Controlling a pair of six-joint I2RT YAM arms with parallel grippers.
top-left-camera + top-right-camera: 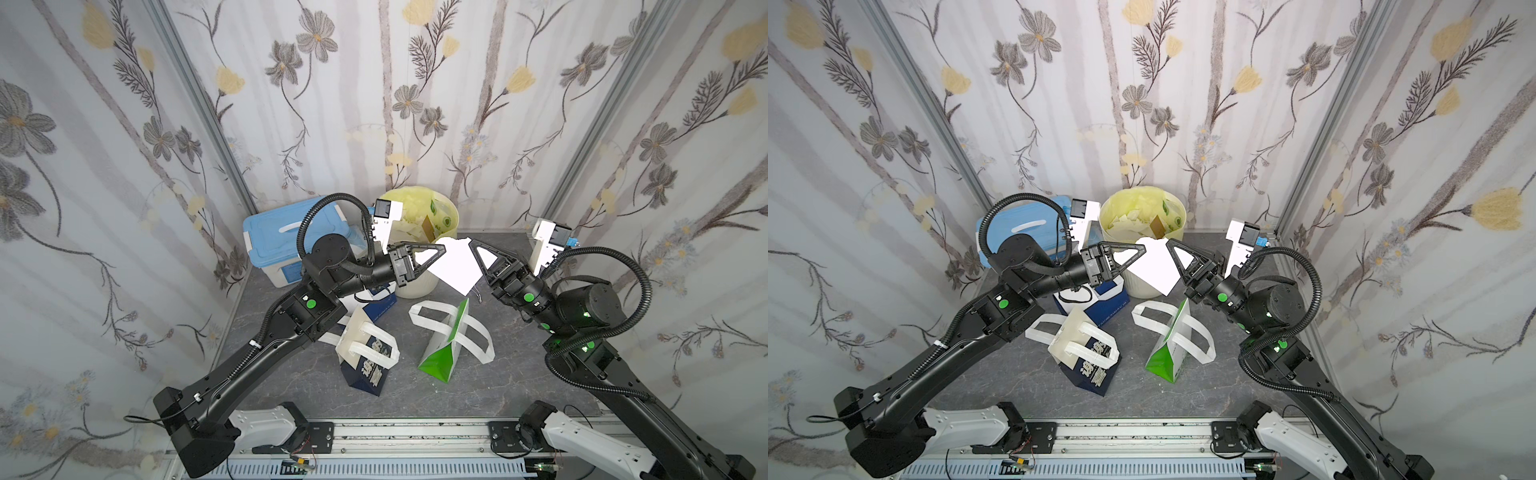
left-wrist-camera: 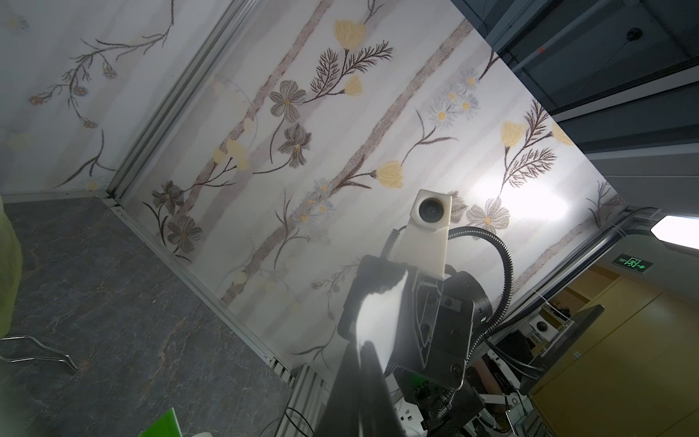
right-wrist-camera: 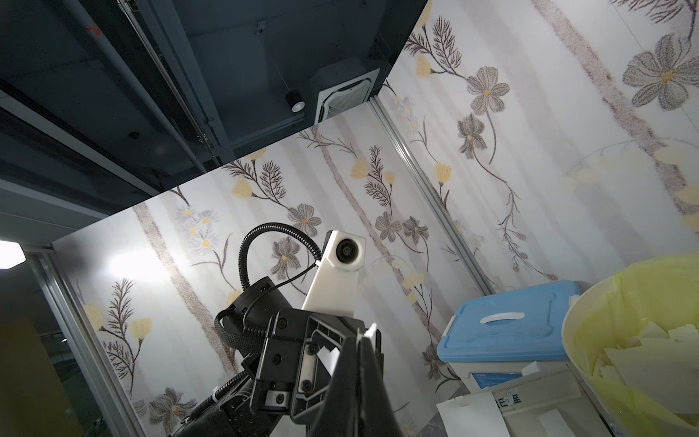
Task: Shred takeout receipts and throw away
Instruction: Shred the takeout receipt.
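A plain white, thin rectangular paper takeout receipt (image 1: 455, 268) hangs tilted in the air between the two arms, with one corner pointing down at the desk. The left claw (image 1: 441, 249) is clamped on its upper edge on one side. The right claw (image 1: 472, 246) is clamped on the same edge on the other side. The two tips are near each other, with a short ragged stretch of paper between them. In the right wrist view the sheet (image 3: 372, 333) shows edge-on, pinched between the dark fingers (image 3: 351, 382).

In both top views the receipt sits in front of a round cream bin lined with a pale yellow plastic bag (image 1: 451, 210). Torn white paper scraps (image 1: 1127, 220) lie inside the bin. A white plastic box with a blue lid (image 1: 272, 237) stands just beside the bin.

Below the claws, a navy paper bag with white loop handles (image 1: 368, 370) and a green-and-white paper bag (image 1: 442, 355) lie on the dark grey marbled desk (image 1: 519, 357). The two bags are apart from each other. Pale floral wallpaper (image 1: 374, 104) covers the three walls around the desk.
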